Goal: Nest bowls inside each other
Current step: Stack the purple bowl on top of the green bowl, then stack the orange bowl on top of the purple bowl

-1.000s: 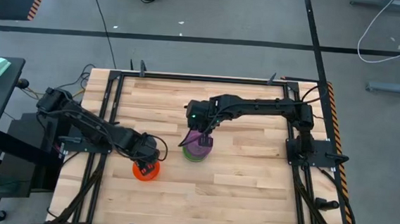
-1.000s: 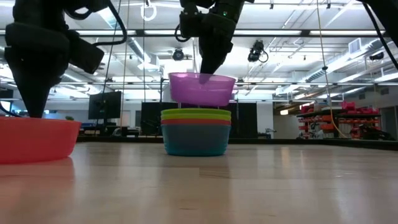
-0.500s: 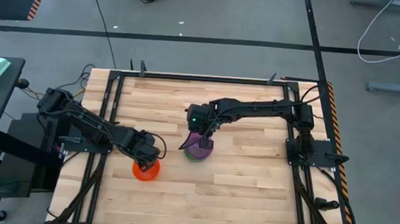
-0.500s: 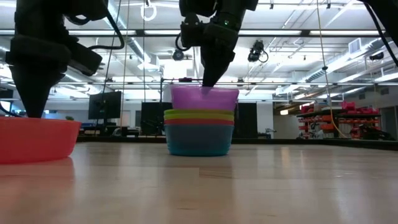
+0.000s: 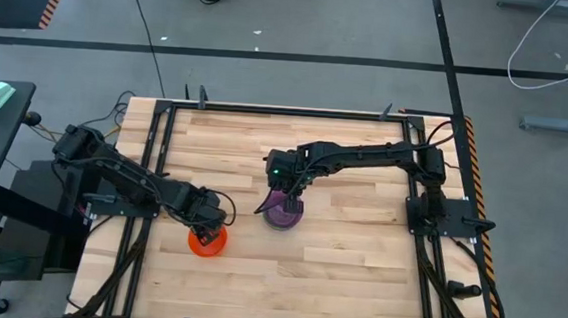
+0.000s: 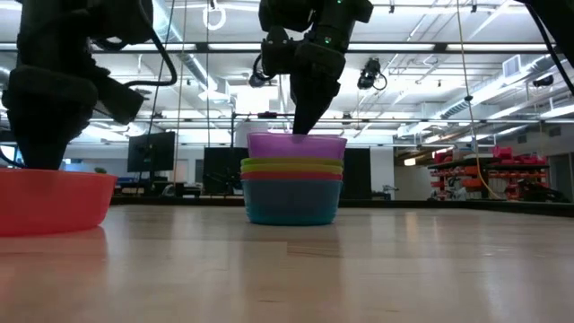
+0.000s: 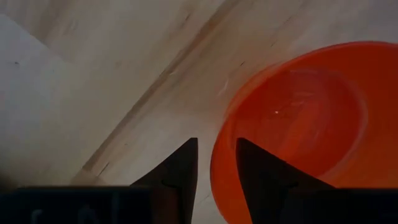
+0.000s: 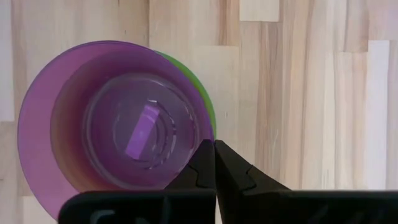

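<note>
I see the right claw (image 5: 285, 201) near the middle of the desk (image 5: 357, 264), down at the stack (image 6: 293, 179). In its wrist view the two fingers (image 8: 203, 163) are pinched together on the rim of the purple bowl (image 8: 115, 121), one inside the wall and one outside. That bowl sits nested on top of the stack. From the low view I read the layers beneath it, top down: green, yellow, orange (image 6: 293, 177), blue (image 6: 293, 202). The blue bowl rests flat on the desk. In the right wrist view a sliver of green rim (image 8: 202, 93) shows past the purple edge on one side, so the purple bowl sits slightly off centre or tilted; I cannot tell which.

The left claw (image 5: 209, 230) is at the pink-red bowl (image 5: 206, 240), which stands alone on the desk, well apart from the stack and nearer the left front. In the left wrist view its fingers (image 7: 180, 171) are slightly apart, straddling the rim of that bowl (image 7: 298, 118); I cannot tell whether they press on the wall. The bowl sits upright on the desk in the low view (image 6: 49, 199).
</note>
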Controlling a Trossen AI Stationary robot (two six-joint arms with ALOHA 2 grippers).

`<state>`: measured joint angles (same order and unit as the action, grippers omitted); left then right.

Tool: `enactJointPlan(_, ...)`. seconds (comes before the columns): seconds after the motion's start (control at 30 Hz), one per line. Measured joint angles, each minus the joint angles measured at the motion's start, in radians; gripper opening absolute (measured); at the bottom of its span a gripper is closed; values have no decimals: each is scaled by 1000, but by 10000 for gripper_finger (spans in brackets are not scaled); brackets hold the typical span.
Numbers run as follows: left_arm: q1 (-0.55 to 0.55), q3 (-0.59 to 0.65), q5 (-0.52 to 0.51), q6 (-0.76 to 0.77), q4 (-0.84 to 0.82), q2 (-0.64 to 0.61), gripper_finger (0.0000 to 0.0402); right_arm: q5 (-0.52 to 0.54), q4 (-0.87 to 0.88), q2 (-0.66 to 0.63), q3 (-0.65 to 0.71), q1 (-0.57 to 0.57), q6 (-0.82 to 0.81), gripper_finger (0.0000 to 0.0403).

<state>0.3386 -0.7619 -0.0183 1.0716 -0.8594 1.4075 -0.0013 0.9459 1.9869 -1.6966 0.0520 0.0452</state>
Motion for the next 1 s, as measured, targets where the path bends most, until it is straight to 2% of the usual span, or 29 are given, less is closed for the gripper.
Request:
enactJointPlan(0.33, 0, 17, 23, -4, 38, 0, 88, -42, 1, 0, 0, 18, -23, 8)
enactJointPlan(0.6, -11, 16, 31, -18, 46, -2, 14, -47, -2, 0, 0, 19, -27, 45)
enactJointPlan(1.0, -104, 16, 16, -176, 66, -1, 11, -43, 0, 1, -37, 26, 5, 83)
